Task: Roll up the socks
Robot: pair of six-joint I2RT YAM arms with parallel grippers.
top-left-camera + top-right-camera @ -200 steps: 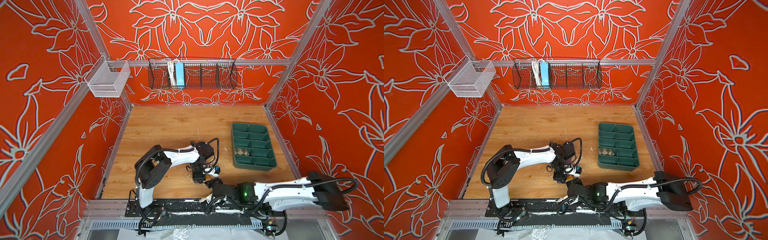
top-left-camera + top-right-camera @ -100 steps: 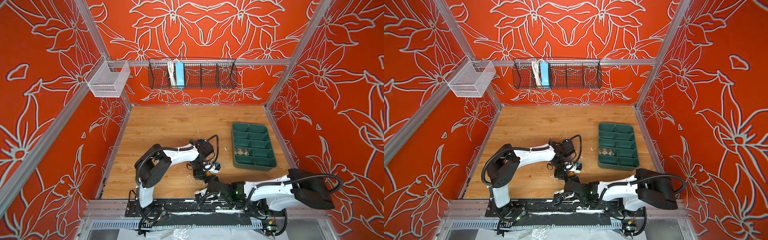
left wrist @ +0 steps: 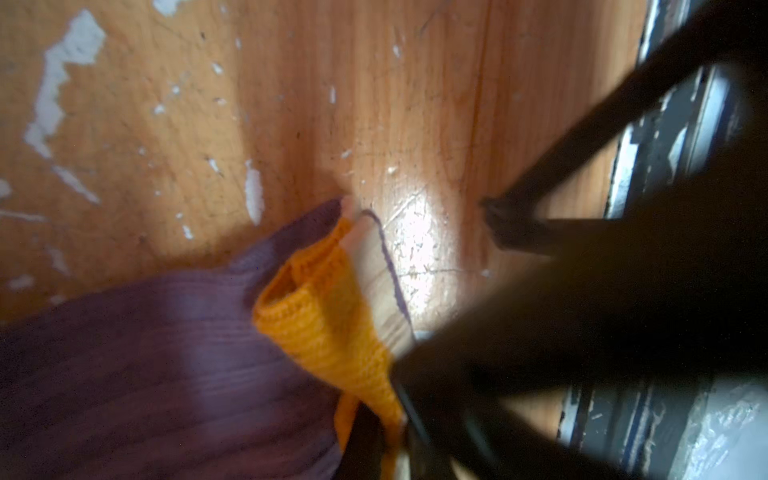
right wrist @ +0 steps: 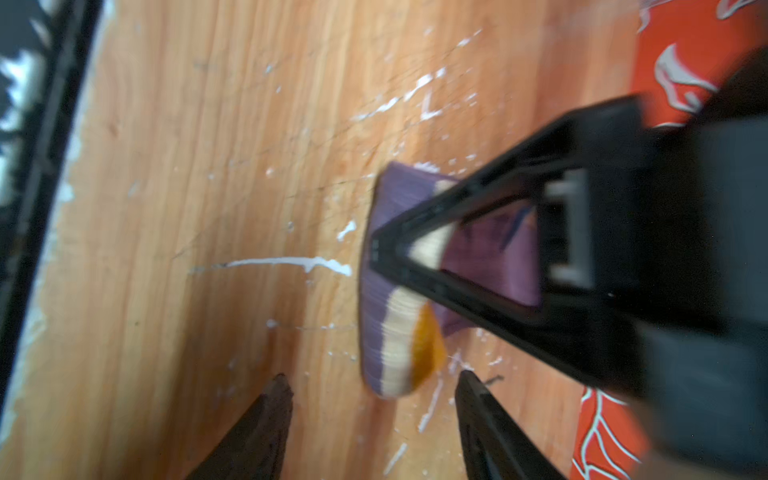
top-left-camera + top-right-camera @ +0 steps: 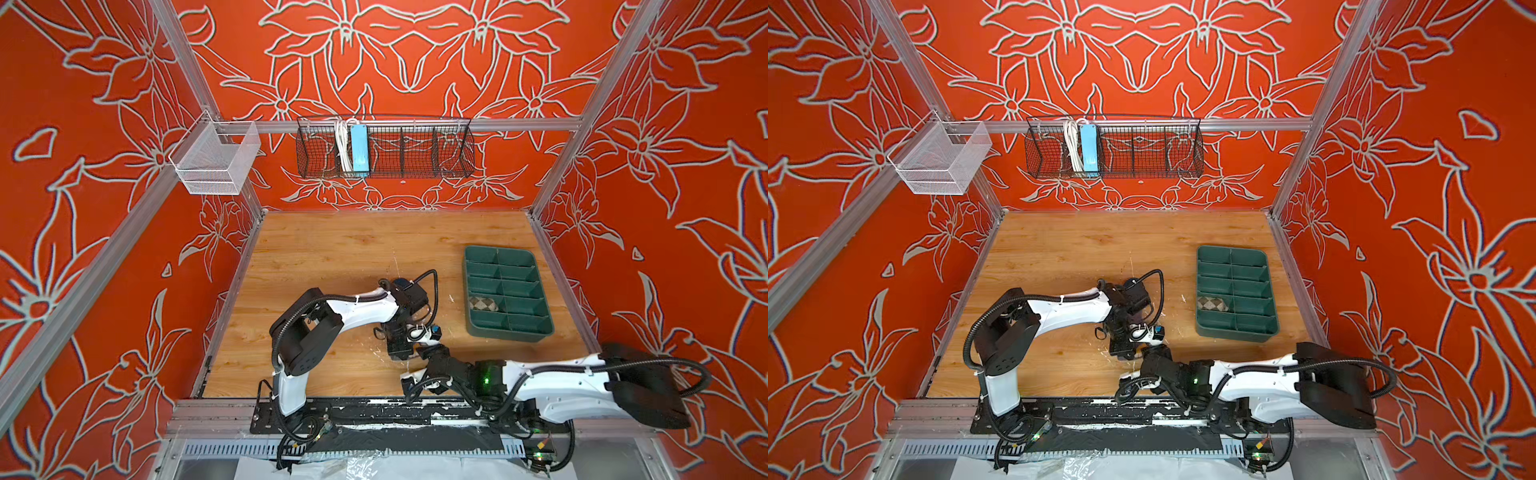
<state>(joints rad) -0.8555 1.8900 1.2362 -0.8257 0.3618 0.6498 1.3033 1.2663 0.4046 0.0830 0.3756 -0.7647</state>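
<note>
The purple sock (image 4: 376, 320) lies on the wooden counter (image 5: 332, 257) near its front edge, about midway across. In both top views it is hidden under the 2 arms. In the right wrist view it is a ribbed purple fold ending in a cream band and a yellow cuff (image 3: 328, 328). In the left wrist view the cuff is doubled over on itself, with purple fabric spreading away from it across the wood.

The left pincer (image 4: 376, 249) is clamped narrow on the purple sock, its black fingers pressing the fabric down against the counter. The right pincer (image 4: 374, 376) stands wide, its 2 dark fingertips on either side of the cuff end, just beside it and gripping nothing. In both top views the left pincer (image 5: 401, 353) and the right pincer (image 5: 430, 357) are tip to tip at that spot. The left arm reaches in from the left and the right arm lies low along the front edge.

The beige sock (image 5: 483, 304) is rolled up and sits in the green tray (image 5: 507, 332) on the right of the counter. It is in the left column, in the 4th of 5 rows from the far end.

On the back wall hangs a black wire basket (image 5: 415, 151) holding a blue power strip (image 5: 359, 149). A white mesh basket (image 5: 216, 160) hangs in the left corner.
</note>
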